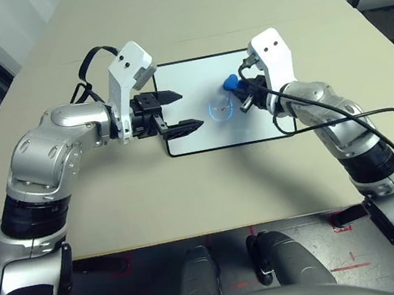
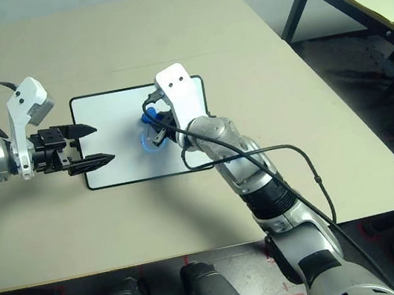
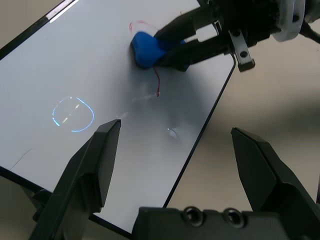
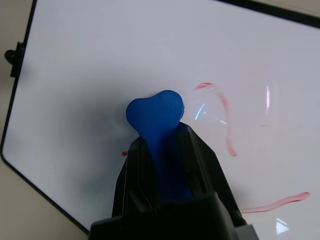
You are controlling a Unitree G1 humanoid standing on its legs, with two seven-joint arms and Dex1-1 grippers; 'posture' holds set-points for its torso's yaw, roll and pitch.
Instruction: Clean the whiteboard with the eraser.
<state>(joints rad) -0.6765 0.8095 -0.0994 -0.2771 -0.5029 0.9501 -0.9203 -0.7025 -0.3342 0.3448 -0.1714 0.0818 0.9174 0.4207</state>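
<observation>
Right gripper: clamped on the eraser, black fingers pinching its rear half, rounded blue nose sticking out ahead. Nose over the whiteboard; height above it and contact itself not readable from any view.

Red pen marks: a thin curved stroke just beside the eraser nose, a longer smear farther off along the board, a tiny red fleck on the other side of the fingers. Not yet wiped. Blue ring on the board between the two grippers: probably a lamp reflection, not ink, though hard to say for sure.

Left gripper: wide open, empty, hovering over the board's near-left edge, one finger ahead of the frame, one over the white surface. Not pressing on the board as far as visible.

Risks from here:
- Board unpinned, so a firm sideways stroke likely to slide it across the table instead of cleaning.
- Eraser held only by its back half; a hard push down likely to lever it out of the grip or twist it.
- Too light a pass: stroke skimmed, red left behind.
- Finger tips close beside the eraser; risk of scraping the surface if the wrist tips forward.
- Sweep toward the left gripper: possible clash of the two arms.

Hidden or unclear: board's right edge and knob behind the right forearm; eraser underside; height of the left fingers above the board.
</observation>
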